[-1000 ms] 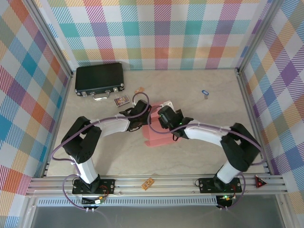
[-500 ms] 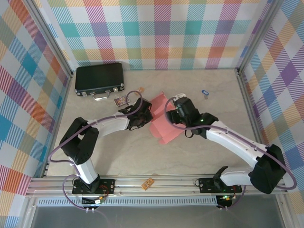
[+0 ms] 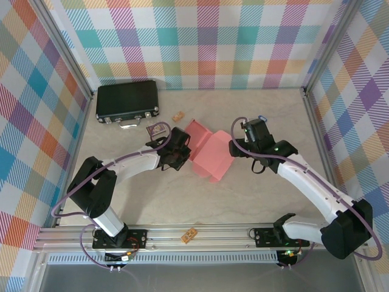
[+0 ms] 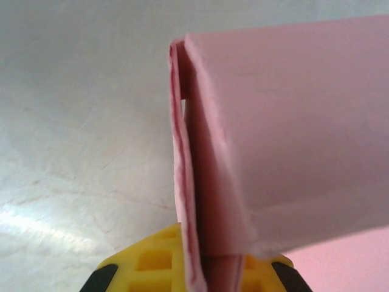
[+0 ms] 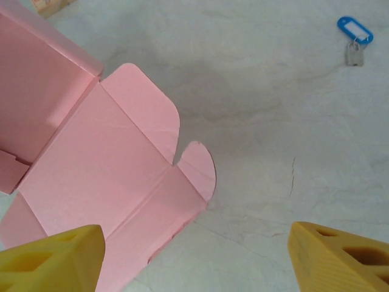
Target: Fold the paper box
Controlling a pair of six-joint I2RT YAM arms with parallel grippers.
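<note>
left claw [image 3: 180, 149]: clenched on the paper box [image 3: 206, 155], pinching a folded edge of thin card.
left wrist view: left claw [image 4: 196, 272] sits low in frame. Yellow latticed fingers [image 4: 143, 266] sit either side of a doubled pink wall of the paper box [image 4: 285, 134]. The wall stands upright straight ahead of the claw, and a broad panel folds off it to the claw's right. The layers part slightly near the far end. Bare worktop [image 4: 79, 109] lies to the claw's left.
right claw [image 3: 238, 146]: released, nothing between the fingers.
right wrist view: right claw [image 5: 194, 243] is spread wide, with orange-yellow fingers [image 5: 55, 255] at both lower corners. The paper box [image 5: 103, 176] is ahead and left of the claw, and this part lies flat. It shows crease lines, two rounded tuck flaps and one raised wall further left. A blue key tag [image 5: 354, 29] with a small grey piece lies far ahead to the right.
top view: the box lies between the two claws, mid-worktop [image 3: 243, 201]. It is held at the left claw's side and its other edge is just beside the right claw. The key tag [image 3: 262, 118] is just beyond the right claw. A tan block [image 3: 178, 115] is beyond the left claw, and a black case [image 3: 127, 100] with a metal handle lies further out to its left.
box look: plain salmon pink, die-cut, partly folded, lid side open.
materials: matt thin card with soft creases; pale marbled worktop with faint scratches; hard glossy case.
</note>
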